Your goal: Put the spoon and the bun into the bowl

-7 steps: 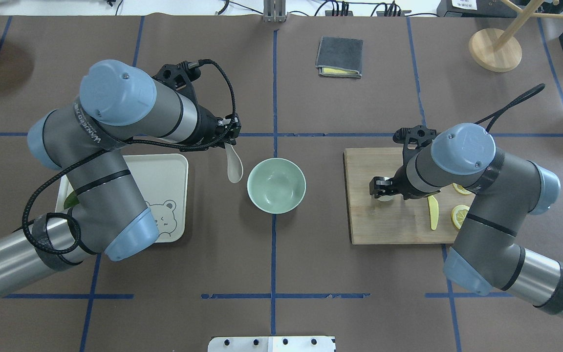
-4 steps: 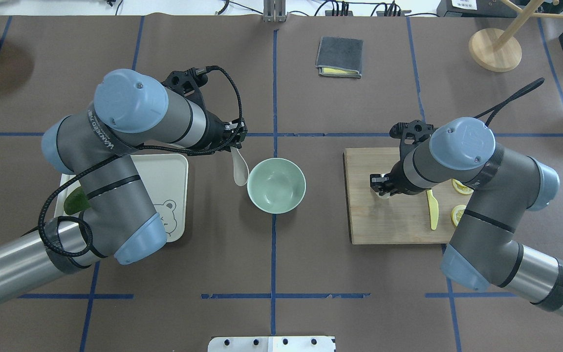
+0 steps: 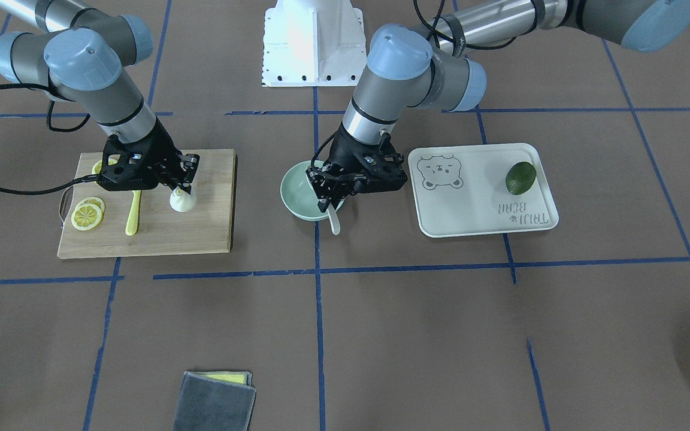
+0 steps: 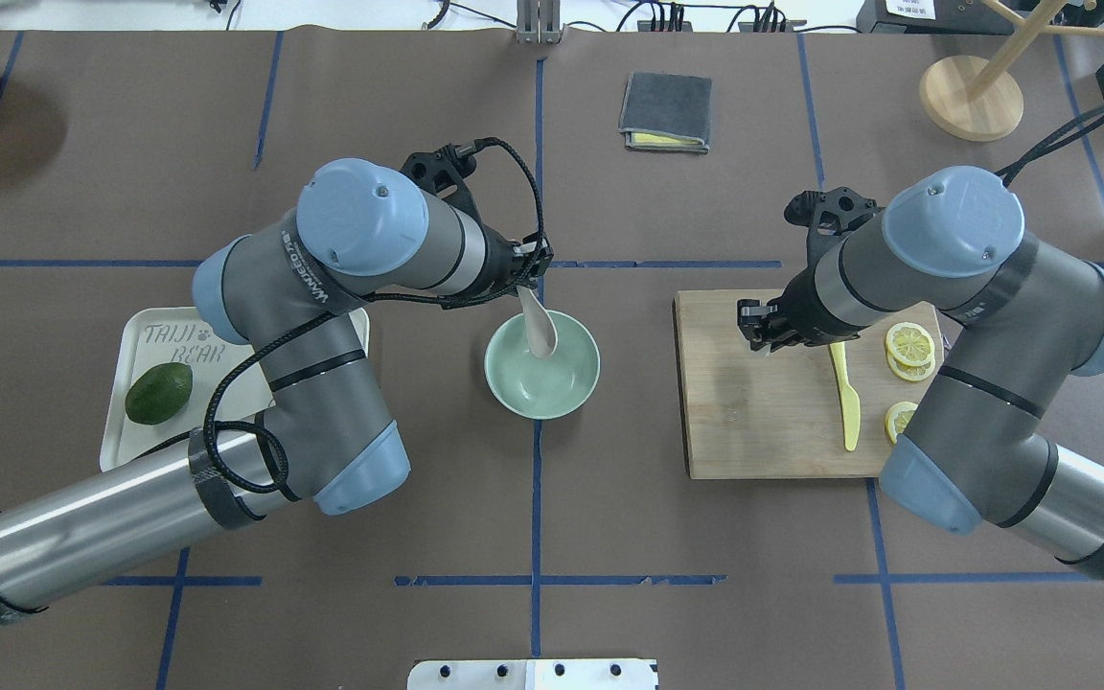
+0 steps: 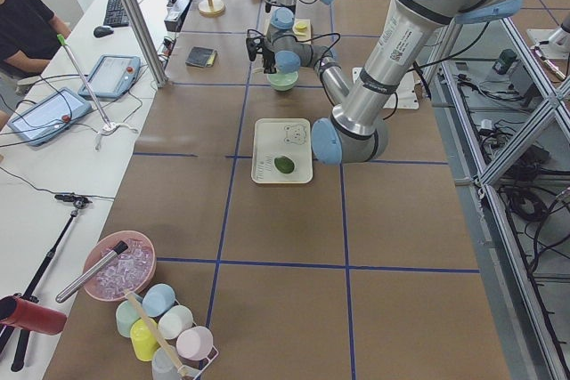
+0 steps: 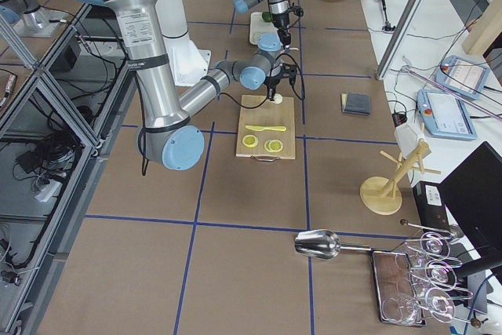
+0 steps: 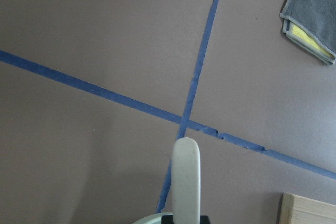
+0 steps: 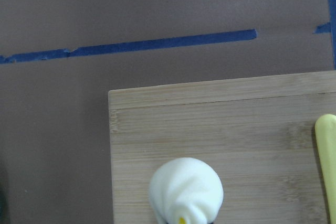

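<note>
My left gripper point(image 4: 525, 283) is shut on the handle of the off-white spoon point(image 4: 540, 331). The spoon hangs scoop-down over the far part of the pale green bowl point(image 4: 499, 383). In the front-facing view the spoon point(image 3: 333, 222) hangs below that gripper point(image 3: 328, 200) at the bowl's point(image 3: 294, 191) near rim. In the left wrist view the spoon point(image 7: 186, 177) points out over the table. My right gripper point(image 4: 758, 335) is closing on the white bun point(image 3: 182, 202) over the far left part of the cutting board point(image 4: 763, 422). The bun point(image 8: 186, 190) also shows in the right wrist view.
A yellow knife point(image 4: 846, 402) and lemon slices point(image 4: 908, 345) lie on the board's right side. The white bear tray point(image 4: 130, 436) with a green avocado point(image 4: 158, 393) is left of the bowl. A grey cloth point(image 4: 665, 112) and a wooden stand point(image 4: 971, 96) are at the back.
My left arm swung right, carrying the spoon from beside the bowl's left rim to over the bowl. My right gripper rose a little over the board, closing on the bun.
</note>
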`<state>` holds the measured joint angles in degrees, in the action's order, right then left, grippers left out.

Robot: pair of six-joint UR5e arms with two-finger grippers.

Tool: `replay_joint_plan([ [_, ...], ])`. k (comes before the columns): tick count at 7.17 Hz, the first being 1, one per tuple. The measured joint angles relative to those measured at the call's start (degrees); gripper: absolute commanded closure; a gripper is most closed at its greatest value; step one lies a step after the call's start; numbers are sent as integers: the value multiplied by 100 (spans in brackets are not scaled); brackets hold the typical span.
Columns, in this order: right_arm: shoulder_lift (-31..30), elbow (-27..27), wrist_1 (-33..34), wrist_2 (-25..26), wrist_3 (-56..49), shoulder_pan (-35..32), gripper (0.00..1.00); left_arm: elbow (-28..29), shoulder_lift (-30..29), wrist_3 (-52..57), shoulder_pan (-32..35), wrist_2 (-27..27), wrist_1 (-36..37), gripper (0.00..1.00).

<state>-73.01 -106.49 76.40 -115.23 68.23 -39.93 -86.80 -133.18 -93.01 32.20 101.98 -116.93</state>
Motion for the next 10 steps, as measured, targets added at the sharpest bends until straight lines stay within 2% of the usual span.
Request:
replay_joint_plan([
  [4, 39, -95, 74, -61, 0, -135, 100, 160, 93, 40, -243, -149, -243, 100],
  [5, 60, -114, 87, -61, 4, -141, 100, 141, 165, 44, -300, -149, -244, 66],
  [6, 76, -138, 113, -61, 5, -147, 100, 94, 202, 45, -324, -139, -239, 1],
  [10, 152, -151, 154, -50, 8, -127, 100, -316, 364, 120, -322, -92, -192, 0],
])
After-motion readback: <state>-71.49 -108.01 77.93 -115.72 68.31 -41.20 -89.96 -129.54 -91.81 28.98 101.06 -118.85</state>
